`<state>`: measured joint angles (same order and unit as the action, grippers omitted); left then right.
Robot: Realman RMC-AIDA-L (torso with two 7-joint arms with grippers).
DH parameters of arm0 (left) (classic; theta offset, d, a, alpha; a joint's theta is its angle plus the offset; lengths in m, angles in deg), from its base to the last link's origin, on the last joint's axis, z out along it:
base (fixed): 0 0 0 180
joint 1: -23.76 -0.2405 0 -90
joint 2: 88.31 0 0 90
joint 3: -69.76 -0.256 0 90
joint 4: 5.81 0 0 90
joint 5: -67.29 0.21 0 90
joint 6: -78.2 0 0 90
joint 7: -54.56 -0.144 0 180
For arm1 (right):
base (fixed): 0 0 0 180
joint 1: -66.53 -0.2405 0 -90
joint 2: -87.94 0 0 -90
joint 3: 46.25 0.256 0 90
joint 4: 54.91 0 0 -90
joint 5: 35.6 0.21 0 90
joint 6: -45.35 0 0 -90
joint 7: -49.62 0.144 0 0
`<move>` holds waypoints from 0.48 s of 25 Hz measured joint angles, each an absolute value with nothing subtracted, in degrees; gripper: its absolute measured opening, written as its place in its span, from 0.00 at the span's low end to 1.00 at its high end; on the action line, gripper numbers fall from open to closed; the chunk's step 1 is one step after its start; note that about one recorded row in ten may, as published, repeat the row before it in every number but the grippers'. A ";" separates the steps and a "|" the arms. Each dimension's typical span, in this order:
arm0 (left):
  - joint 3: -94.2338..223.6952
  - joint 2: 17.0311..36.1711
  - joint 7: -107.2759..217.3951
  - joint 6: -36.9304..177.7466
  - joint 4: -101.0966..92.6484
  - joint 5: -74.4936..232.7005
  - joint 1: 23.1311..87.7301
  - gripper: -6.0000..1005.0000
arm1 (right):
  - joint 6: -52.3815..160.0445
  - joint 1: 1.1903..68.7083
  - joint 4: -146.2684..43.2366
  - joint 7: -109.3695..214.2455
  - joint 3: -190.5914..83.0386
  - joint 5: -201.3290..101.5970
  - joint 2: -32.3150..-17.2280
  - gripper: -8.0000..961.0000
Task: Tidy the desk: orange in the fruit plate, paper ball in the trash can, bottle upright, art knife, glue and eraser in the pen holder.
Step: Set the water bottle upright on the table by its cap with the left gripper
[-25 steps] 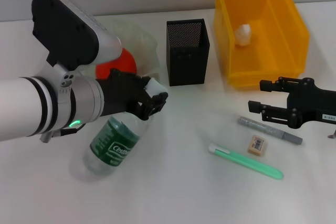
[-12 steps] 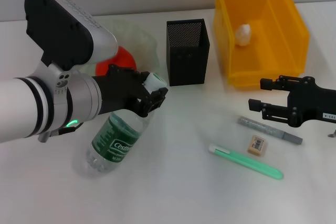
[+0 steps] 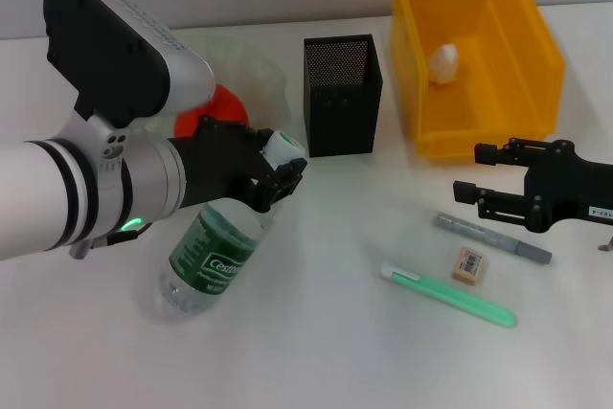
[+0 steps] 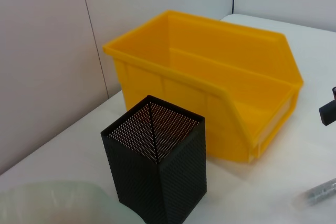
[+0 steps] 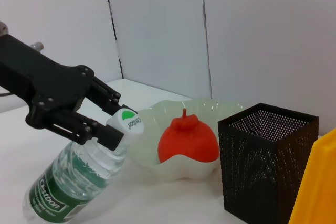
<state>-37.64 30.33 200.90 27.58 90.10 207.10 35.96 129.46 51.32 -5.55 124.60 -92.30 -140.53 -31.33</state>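
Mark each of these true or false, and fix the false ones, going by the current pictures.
1. The orange lies in the fruit plate. True.
2. The bottle stands upright on its own. False: it is tilted, its neck clamped by the left gripper.
3. The paper ball is inside the trash can. True.
4. The eraser is in the pen holder. False: it lies on the table, beside a green-handled tool.
5. The right gripper holds the eraser. False: it is open, near the trash can.
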 joint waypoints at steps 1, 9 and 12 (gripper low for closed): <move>-37.64 30.33 200.90 27.58 90.10 207.10 35.96 0.45 | 129.46 51.32 -5.54 124.60 -92.31 -140.53 -31.33 0.62; -37.49 30.34 198.09 29.25 91.22 204.16 34.18 0.45 | 129.46 51.32 -5.51 124.60 -92.30 -140.51 -31.33 0.61; -37.35 30.33 197.65 29.43 91.36 203.58 33.84 0.45 | 129.46 51.32 -5.53 124.65 -92.31 -140.49 -31.37 0.61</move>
<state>-37.35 30.33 197.65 29.43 91.36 203.58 33.84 129.46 51.32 -5.53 124.65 -92.31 -140.49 -31.37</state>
